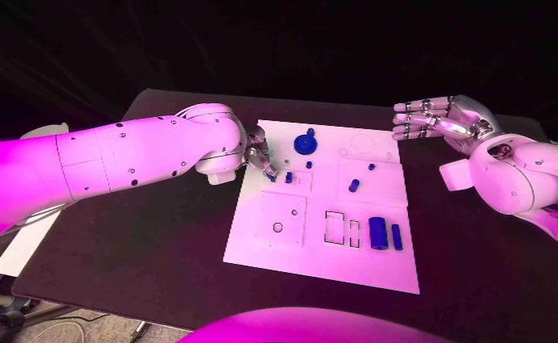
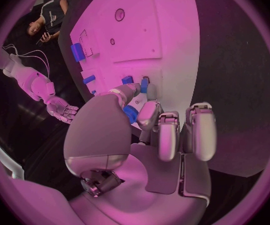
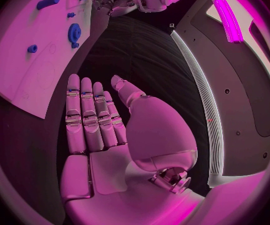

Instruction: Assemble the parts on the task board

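**Left hand at the board's far-left edge**

On the counter [image 1: 139, 222] we see the task board [image 1: 314, 254]. Our left hand [image 1: 258, 157] pinches a small blue part [image 2: 130, 113] in its fingers [image 2: 148, 114] there; right hand [image 1: 442, 121] hovers right, fingers straight, together, holding nothing.

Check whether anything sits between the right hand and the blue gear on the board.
Nothing visible does. The right hand hovers open off the far right corner of the task board, and only bare white plate lies between it and the blue gear. The left hand works on the gear's other side.
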